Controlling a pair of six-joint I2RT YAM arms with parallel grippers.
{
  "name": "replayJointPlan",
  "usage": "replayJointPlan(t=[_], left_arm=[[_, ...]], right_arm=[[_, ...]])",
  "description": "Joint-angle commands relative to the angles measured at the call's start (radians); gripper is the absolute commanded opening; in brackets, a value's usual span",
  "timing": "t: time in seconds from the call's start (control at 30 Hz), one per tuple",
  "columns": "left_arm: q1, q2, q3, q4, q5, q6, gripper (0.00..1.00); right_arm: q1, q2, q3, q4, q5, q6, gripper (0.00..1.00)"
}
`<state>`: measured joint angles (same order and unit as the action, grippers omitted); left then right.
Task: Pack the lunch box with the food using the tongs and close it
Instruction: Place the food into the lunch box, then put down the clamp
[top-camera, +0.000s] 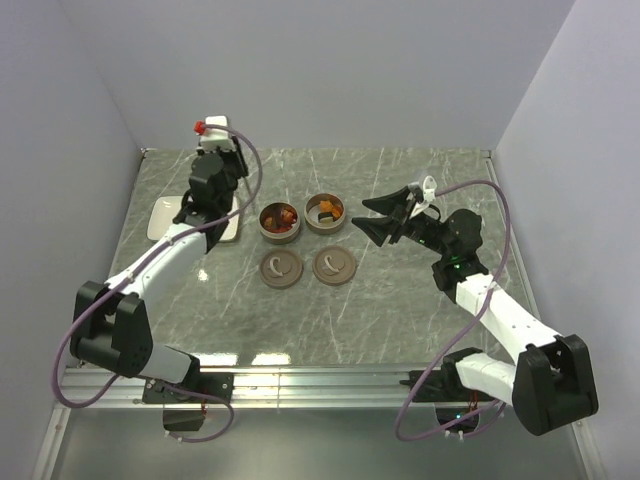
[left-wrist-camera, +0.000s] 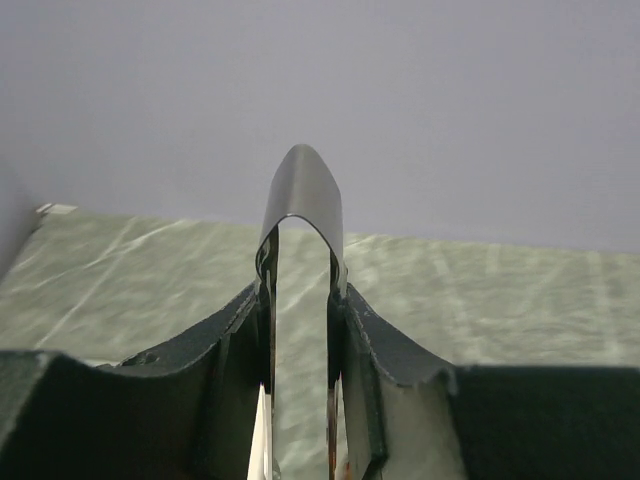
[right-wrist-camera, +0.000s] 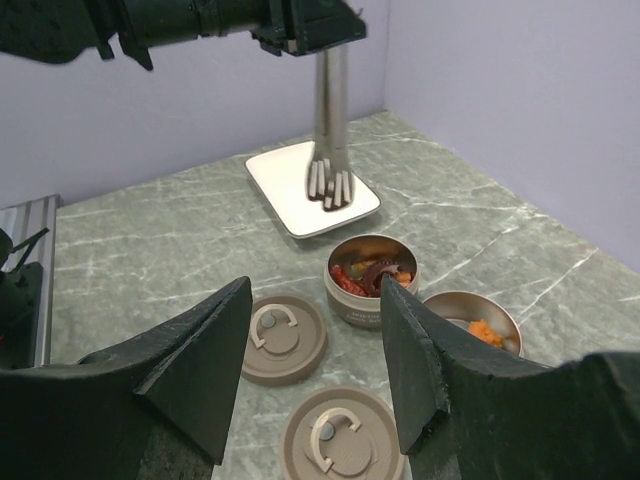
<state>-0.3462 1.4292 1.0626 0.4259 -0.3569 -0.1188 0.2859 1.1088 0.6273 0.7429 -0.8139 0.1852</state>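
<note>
My left gripper (left-wrist-camera: 300, 300) is shut on the metal tongs (left-wrist-camera: 302, 195), its fingers squeezing the two arms below the bend. In the right wrist view the tongs (right-wrist-camera: 328, 120) hang straight down from it, with nothing between their tips, low over the white plate (right-wrist-camera: 280, 175). The lunch box is two round tins: one (right-wrist-camera: 350, 305) holds red-brown and orange food (right-wrist-camera: 372, 275), the other (right-wrist-camera: 440, 308) holds orange food (right-wrist-camera: 480, 332). My right gripper (right-wrist-camera: 315, 292) stands open and empty, above the table to the right of the tins.
Two brown lids (top-camera: 280, 267) (top-camera: 334, 265) lie flat in front of the tins (top-camera: 279, 220) (top-camera: 325, 212). The plate (top-camera: 160, 225) sits at the far left, under my left gripper (top-camera: 200, 205). My right gripper (top-camera: 385, 222) is just right of the tins. Grey walls enclose the table.
</note>
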Motion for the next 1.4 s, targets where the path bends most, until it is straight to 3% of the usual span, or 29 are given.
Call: replayJointPlan(t=[0.0, 0.13, 0.27, 0.53, 0.8, 0.97, 1.2, 1.37], left_arm=[[0.091, -0.079, 0.056, -0.151, -0.024, 0.007, 0.38], [0.203, -0.099, 0.085, -0.284, 0.056, 0.008, 0.38], [0.294, -0.078, 0.125, -0.423, 0.234, 0.033, 0.38], [0.294, -0.078, 0.094, -0.504, 0.321, -0.005, 0.4], [0.263, -0.18, -0.003, -0.555, 0.343, -0.067, 0.4], [0.269, -0.185, 0.023, -0.686, 0.204, -0.064, 0.39], [0.412, -0.181, 0.027, -0.76, 0.26, -0.033, 0.39], [0.493, -0.185, 0.031, -0.8, 0.203, -0.022, 0.38]], right_arm=[[0.007, 0.032, 0.031, 0.07, -0.033, -0.006, 0.61], [0.007, 0.091, 0.08, 0.098, -0.062, -0.006, 0.61], [0.004, 0.193, 0.176, 0.141, -0.109, 0.008, 0.61], [-0.01, 0.301, 0.232, 0.219, -0.168, 0.071, 0.61], [-0.01, 0.365, 0.241, 0.331, -0.223, 0.158, 0.61], [-0.011, 0.35, 0.235, 0.334, -0.223, 0.155, 0.61], [-0.014, 0.315, 0.232, 0.279, -0.192, 0.091, 0.61], [-0.027, 0.367, 0.285, 0.311, -0.214, 0.111, 0.61]])
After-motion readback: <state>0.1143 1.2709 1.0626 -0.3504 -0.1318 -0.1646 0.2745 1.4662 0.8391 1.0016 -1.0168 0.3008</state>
